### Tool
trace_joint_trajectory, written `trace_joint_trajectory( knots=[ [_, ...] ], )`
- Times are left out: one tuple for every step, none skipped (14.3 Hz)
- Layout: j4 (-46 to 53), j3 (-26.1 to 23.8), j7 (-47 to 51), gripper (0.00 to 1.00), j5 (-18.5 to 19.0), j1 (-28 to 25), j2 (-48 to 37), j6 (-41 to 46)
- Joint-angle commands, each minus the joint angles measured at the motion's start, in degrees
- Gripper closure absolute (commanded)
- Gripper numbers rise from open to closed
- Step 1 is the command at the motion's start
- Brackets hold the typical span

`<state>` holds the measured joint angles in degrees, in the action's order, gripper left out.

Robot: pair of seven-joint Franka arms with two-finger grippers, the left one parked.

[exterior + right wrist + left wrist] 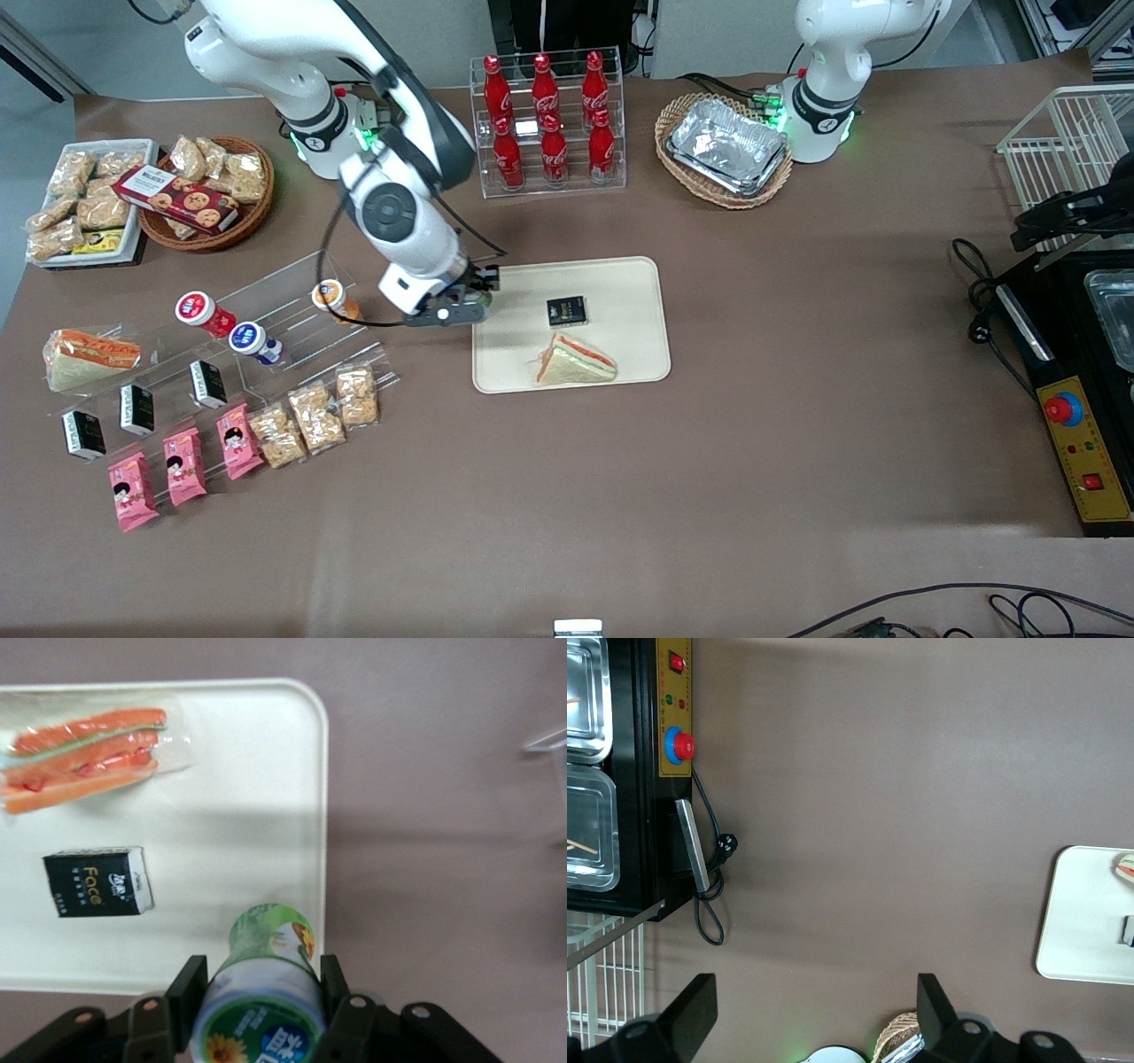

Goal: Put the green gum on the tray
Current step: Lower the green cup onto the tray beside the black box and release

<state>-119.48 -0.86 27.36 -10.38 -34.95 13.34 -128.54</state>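
Big brown worktop [620, 461] under it all. On it, the cream-beige tray [620, 354], flat with a low rim. On the tray already — a wrapped sandwich [576, 361], nearer the front camera, and a small black Face box [566, 310]. Just above the tray's edge at the working arm's end, the pincer [259, 1005], pinching the green gum [266, 979] by its sides, lid end toward the wrist camera. Gum lying tilted in the grip, held up, not yet resting on the tray.

Could go wrong from here: dropped so close to the edge, the round bottle might land on the rim and roll off onto the worktop. Let go while tilted, might tip and roll — maybe into the Face box. Better farther in, over bare tray.
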Motion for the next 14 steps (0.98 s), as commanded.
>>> trace_joint_trajectory(
  knots=[
    [-1.28, 0.68, 3.04, 0.64, -1.22, -3.62, 4.49, -7.50],
    [-1.20, 0.68, 3.05, 0.64, -1.22, -3.63, 5.54, -8.47],
    [-1.20, 0.68, 3.05, 0.64, -1.22, -3.63, 6.34, -9.61],
    [-1.20, 0.68, 3.05, 0.64, -1.22, -3.72, 7.04, -10.49],
    [-1.20, 0.68, 3.05, 0.63, -1.22, -3.72, 7.48, -10.94],
    [-1.20, 0.68, 3.05, 0.61, -1.22, -3.72, 7.66, -10.94],
    [-1.11, 0.68, 3.05, 0.56, -1.22, -3.81, 7.84, -11.03],
    [-1.20, 0.68, 3.14, 0.41, -1.22, -3.72, 8.01, -11.38],
    [-1.20, 0.68, 3.22, 0.39, -1.22, -3.63, 8.02, -11.56],
    [-1.11, 0.68, 3.22, 0.30, -1.22, -3.63, 8.10, -11.56],
    [-1.11, 0.68, 3.22, 0.02, -1.22, -3.55, 8.19, -11.56],
    [-1.11, 0.68, 3.22, 0.01, -1.22, -3.28, 8.10, -11.56],
    [-1.02, 0.77, 3.22, 0.01, -1.22, -3.28, 7.93, -11.47],
    [-0.85, 0.86, 3.05, 0.01, -1.22, -2.76, 7.06, -10.77]
  ],
)
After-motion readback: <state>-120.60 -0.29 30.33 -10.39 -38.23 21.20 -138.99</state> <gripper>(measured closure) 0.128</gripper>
